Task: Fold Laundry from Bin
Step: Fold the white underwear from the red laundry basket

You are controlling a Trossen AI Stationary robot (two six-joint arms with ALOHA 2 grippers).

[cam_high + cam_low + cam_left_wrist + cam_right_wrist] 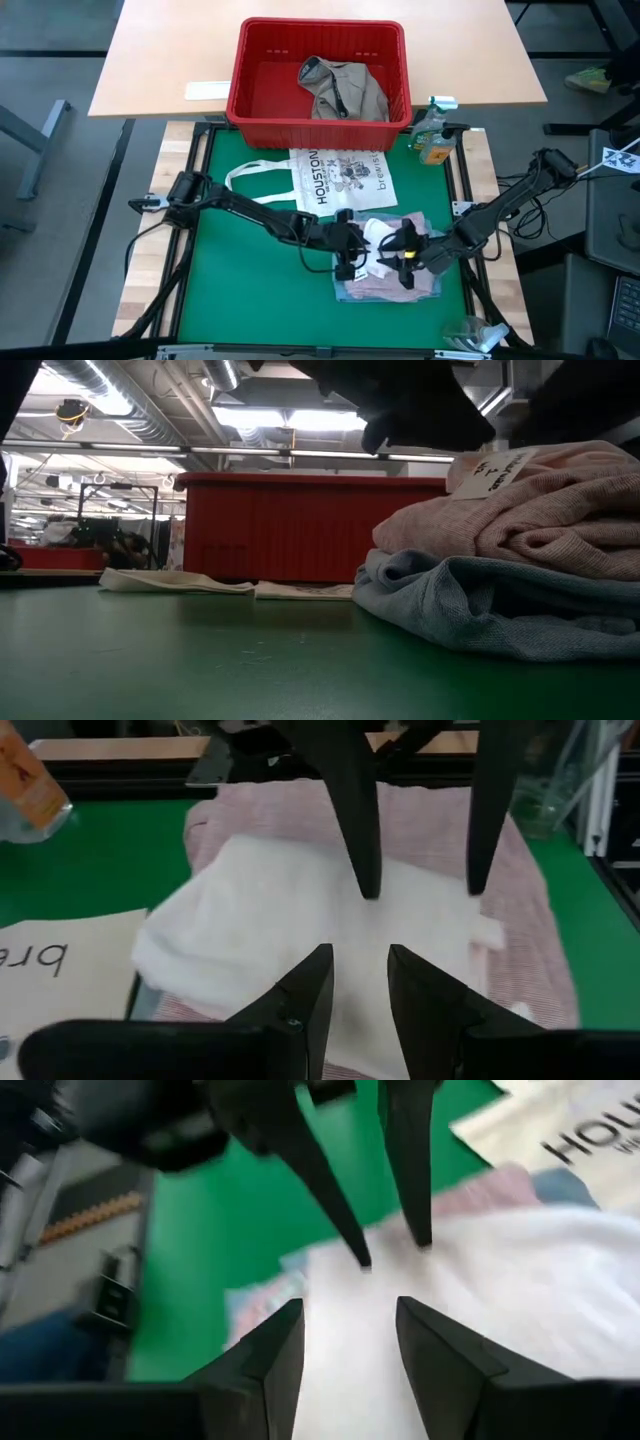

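A stack of folded laundry lies on the green mat: a white piece (290, 910) on top, a pale pink one (540, 500) under it, and a light blue one (480, 600) at the bottom. My left gripper (360, 952) and my right gripper (350, 1305) face each other just above the white piece. Both are open with nothing between the fingers. In the high view the left gripper (356, 243) comes from the table's left and the right gripper (398, 245) from its right. A khaki-grey garment (345, 88) lies in the red bin (250, 100) at the far edge.
A flat white tote bag (340, 178) printed "HOUSTON" lies on the mat between the bin and the stack. A bottle (433, 140) stands at the mat's far right corner. Bare green mat (250, 290) stretches to the left of the stack.
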